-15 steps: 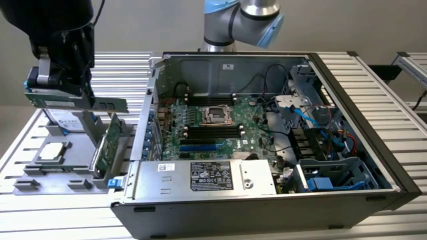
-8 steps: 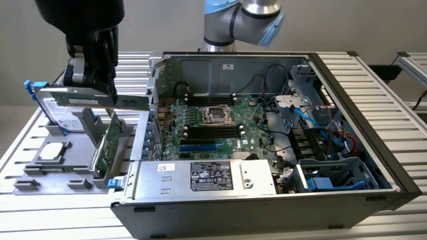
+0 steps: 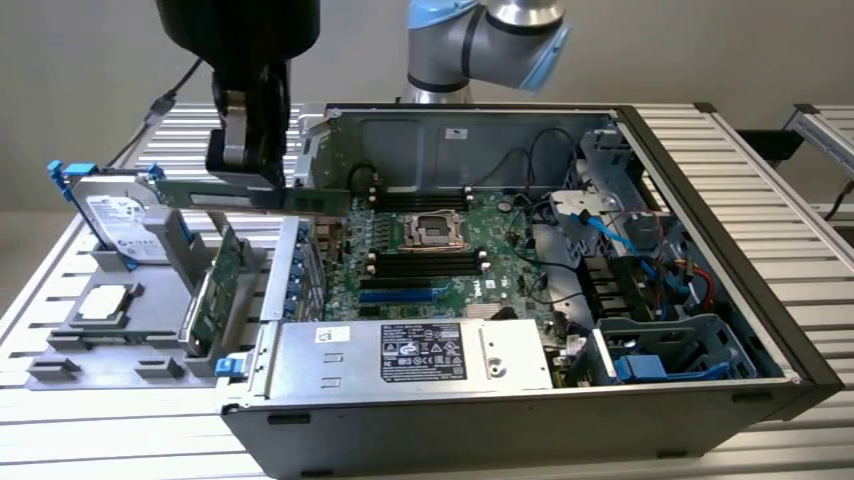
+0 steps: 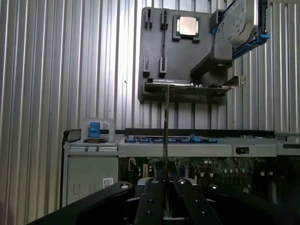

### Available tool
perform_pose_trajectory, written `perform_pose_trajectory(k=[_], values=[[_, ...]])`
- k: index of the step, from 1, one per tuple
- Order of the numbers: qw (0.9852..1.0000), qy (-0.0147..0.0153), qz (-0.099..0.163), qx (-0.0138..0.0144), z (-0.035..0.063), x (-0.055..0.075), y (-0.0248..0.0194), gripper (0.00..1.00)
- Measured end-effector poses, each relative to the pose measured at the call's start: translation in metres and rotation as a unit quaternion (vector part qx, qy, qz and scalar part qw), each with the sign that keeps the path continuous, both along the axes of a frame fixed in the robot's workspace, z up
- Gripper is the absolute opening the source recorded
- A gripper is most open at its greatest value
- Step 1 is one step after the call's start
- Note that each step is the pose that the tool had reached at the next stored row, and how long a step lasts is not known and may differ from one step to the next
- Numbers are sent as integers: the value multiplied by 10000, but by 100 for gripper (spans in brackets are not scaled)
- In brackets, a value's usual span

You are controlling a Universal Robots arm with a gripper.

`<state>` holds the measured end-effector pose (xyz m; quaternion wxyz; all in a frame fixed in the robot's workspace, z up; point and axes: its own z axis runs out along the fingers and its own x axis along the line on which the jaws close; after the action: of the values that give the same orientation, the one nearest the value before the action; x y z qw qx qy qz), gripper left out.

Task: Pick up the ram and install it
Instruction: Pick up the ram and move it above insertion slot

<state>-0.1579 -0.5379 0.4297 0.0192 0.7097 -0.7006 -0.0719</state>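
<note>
We see the gripper [image 3: 248,170] at the upper part of the exterior view's left, its fingers [image 4: 152,201] clamped on the ram [image 3: 187,191]. The ram is a long thin green strip, held level and lengthwise in the air. It hangs over the side wall of the open computer case [image 3: 721,250], between the gray holder [image 3: 120,330] and the motherboard [image 3: 427,250]. It is up off the board and not yet in a slot.

In the wrist view we see the ram [image 4: 165,122] edge-on as a thin line running out from between the two fingers, with the gripper [image 4: 165,190] low in the frame.

The black memory slots [image 3: 427,262] lie on the motherboard beside the processor socket [image 3: 434,228], well apart from the ram. The power supply [image 3: 414,355] with its label sits at the near edge of the case.

On the holder we see a hard drive [image 3: 118,215] with blue rails standing up, a square chip [image 3: 107,305] lying flat, and a wider green card [image 3: 214,290] standing on edge just beside the case.

The case and holder rest on a ribbed metal desk [image 3: 747,130]. The arm [image 3: 481,40] rises behind the case.
</note>
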Motion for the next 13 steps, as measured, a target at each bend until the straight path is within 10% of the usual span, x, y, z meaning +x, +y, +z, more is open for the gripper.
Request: perform_pose_trajectory(k=[13], values=[[9998,-199,0,1,-49,407,37,13]])
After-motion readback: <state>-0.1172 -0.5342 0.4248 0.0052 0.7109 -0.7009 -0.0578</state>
